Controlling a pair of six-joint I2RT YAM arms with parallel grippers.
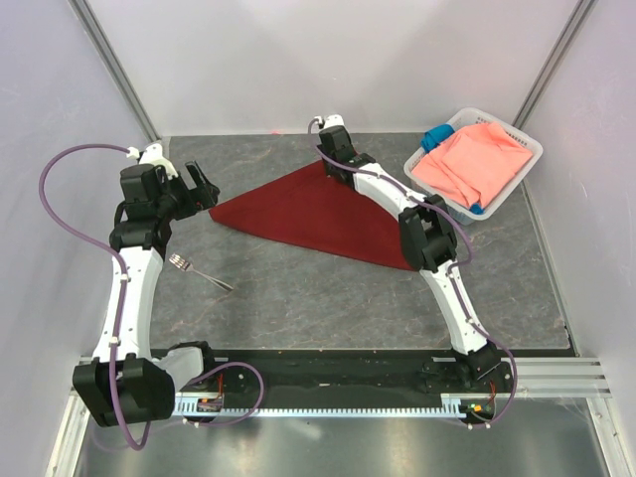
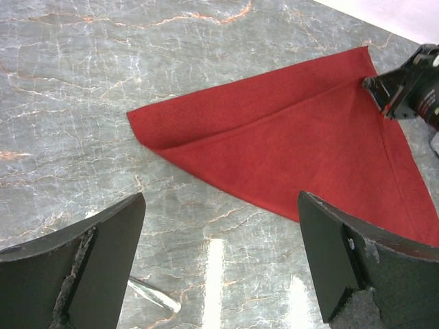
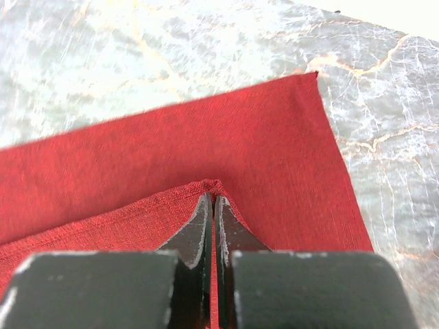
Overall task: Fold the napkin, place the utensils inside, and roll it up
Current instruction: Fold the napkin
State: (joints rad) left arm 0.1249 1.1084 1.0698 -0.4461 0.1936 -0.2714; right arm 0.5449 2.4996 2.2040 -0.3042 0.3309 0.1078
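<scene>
- The right tool [image 3: 211,202] was clamped tight on the napkin [image 3: 206,137]. Its two fingers were pressed together over the corner of the upper layer, which rose in a small peak at their tips.
- The dark red napkin lay folded into a triangle on the marbled grey bench [image 1: 328,288], spreading out beneath that tool and to both sides of it. The lower layer's corner lay flat on the stone, beyond the fingertips and a little to their right.
- The left tool [image 2: 219,205] hovered above the bench with its fingers spread wide and nothing between them. The napkin's pointed left tip lay ahead of it, apart from both fingers.
- A fork [image 1: 199,271] lay on the bench just behind the left tool, toward the arms' bases and apart from the napkin.
- Well to the right of the right tool, a white basket [image 1: 527,139] at the far corner held a pink cloth [image 1: 472,164] and a blue cloth [image 1: 435,137].
</scene>
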